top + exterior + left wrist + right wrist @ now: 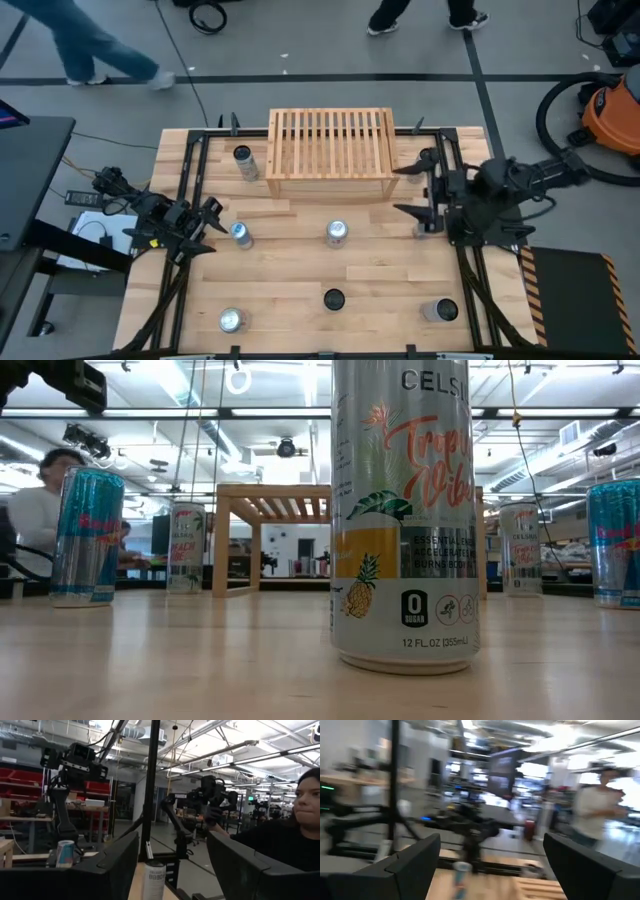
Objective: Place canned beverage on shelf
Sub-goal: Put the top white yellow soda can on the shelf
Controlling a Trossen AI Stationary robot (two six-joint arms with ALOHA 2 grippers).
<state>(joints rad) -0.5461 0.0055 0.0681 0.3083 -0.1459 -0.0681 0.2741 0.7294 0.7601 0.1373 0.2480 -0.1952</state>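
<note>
High view: right gripper (413,191), jaws spread wide and holding nothing, sits right of centre beside the shelf (330,150) at top middle. Left gripper (212,222) is part open and empty beside a can (241,234) at centre left. Looks like the reach stage; next it needs to line up on a can.

Nearest can (405,510) top cut off, right wrist view blurred

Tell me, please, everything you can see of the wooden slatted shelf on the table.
The light natural-wood rectangular shelf has a top of thin parallel slats and open frame sides. It stands upright at the table's far edge, centred, with nothing on its top. A silver can stands just off its left side, apart from it. Neither claw touches it.
</note>
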